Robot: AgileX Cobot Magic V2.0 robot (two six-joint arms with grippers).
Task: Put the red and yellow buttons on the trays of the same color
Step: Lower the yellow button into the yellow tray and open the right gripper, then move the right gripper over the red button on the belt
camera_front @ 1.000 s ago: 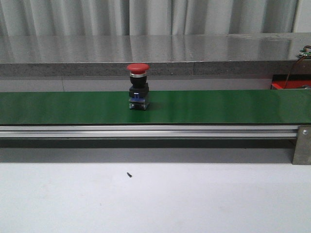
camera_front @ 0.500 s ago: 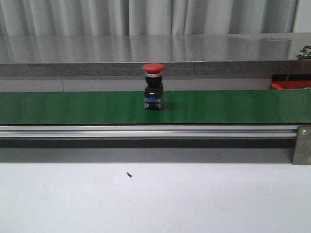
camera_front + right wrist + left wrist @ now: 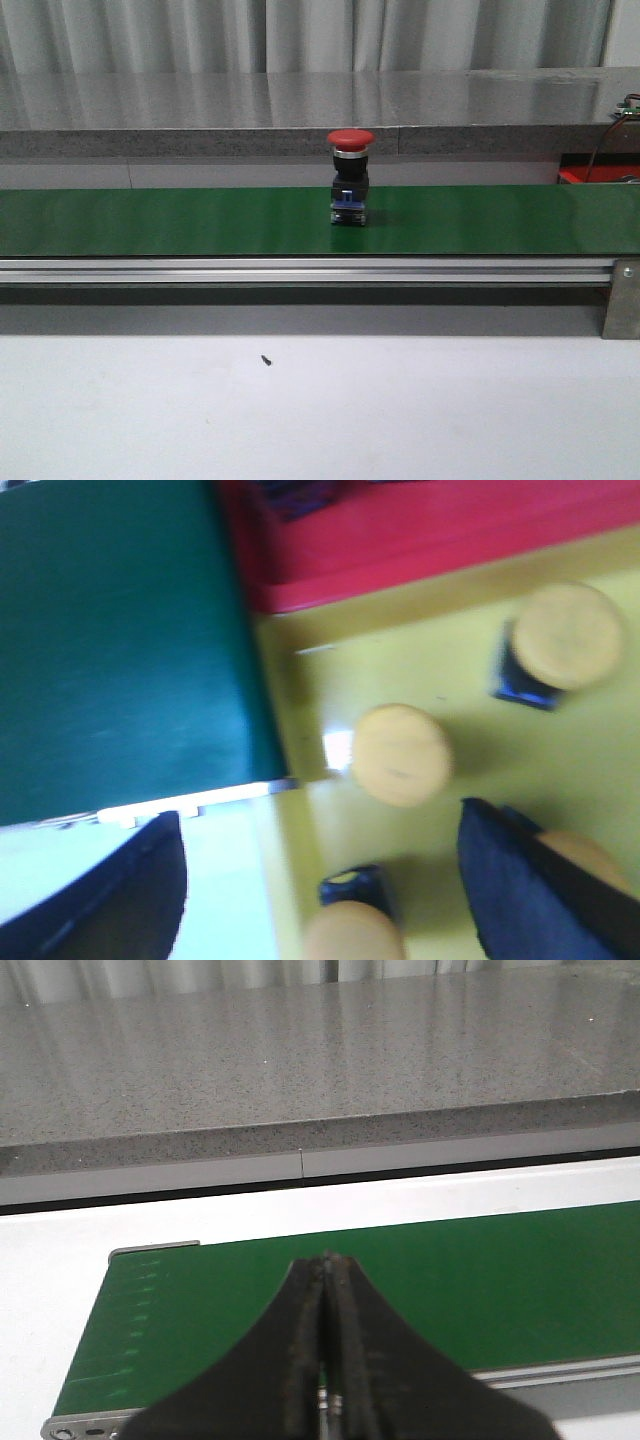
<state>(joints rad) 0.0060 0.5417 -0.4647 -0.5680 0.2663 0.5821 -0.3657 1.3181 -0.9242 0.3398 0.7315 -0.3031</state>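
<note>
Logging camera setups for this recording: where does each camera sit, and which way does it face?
Front view: faces forward across the green belt, red button upright on it; no arm visible.
Left wrist view: above the belt's end, left gripper shut.
Right wrist view: looks down on the yellow tray holding yellow buttons, right gripper open.
All three show the belt.

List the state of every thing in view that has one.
red button: upright on the green belt, untouched
left gripper: fingers shut, empty
right gripper: fingers open, above the yellow tray
yellow buttons: standing in the yellow tray
</note>
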